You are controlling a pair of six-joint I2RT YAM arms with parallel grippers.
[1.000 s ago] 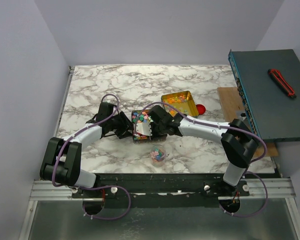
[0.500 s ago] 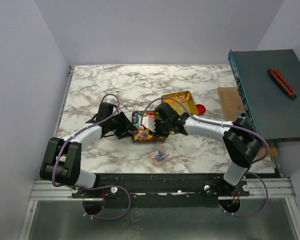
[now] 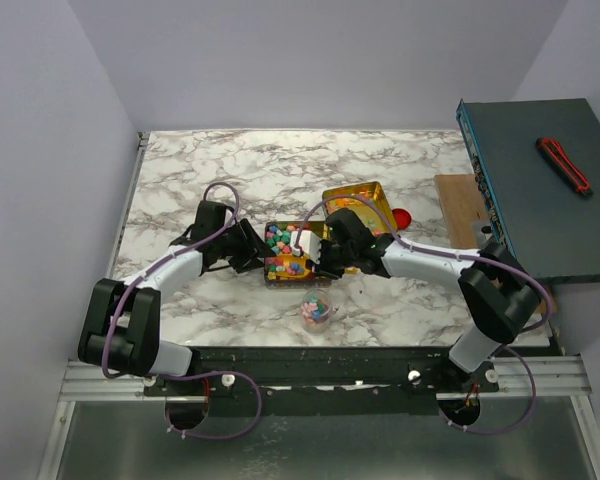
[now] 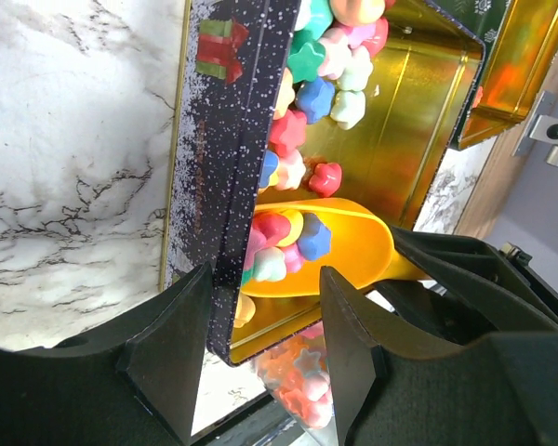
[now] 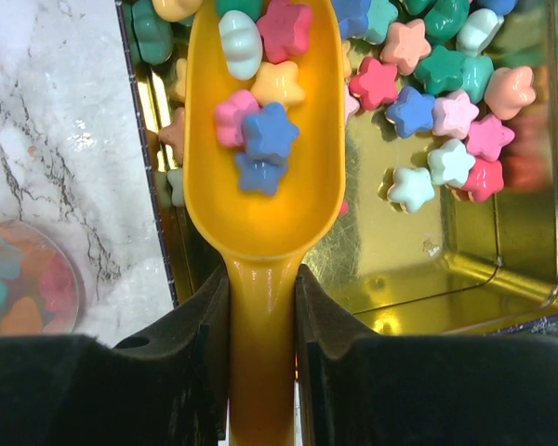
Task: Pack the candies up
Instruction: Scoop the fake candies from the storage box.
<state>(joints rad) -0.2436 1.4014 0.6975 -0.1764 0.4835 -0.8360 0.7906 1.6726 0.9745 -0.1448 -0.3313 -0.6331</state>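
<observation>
Several candies (image 5: 260,139) lie in the scoop (image 5: 265,218) pinched by the right gripper (image 5: 263,302) above the tin (image 5: 428,269), best lifted level to the jar (image 5: 23,288); the left gripper (image 4: 263,362) straddles the tin's wall, grip unclear.

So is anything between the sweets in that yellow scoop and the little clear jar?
Only the side wall of the dark gold-lined tin. The yellow plastic scoop carries star-shaped candies inside the tin; the small clear jar sits just outside that wall.

Candies (image 5: 260,130) lie in the scoop (image 5: 260,228), within the tin (image 5: 428,279), jar (image 3: 317,309) before it.
</observation>
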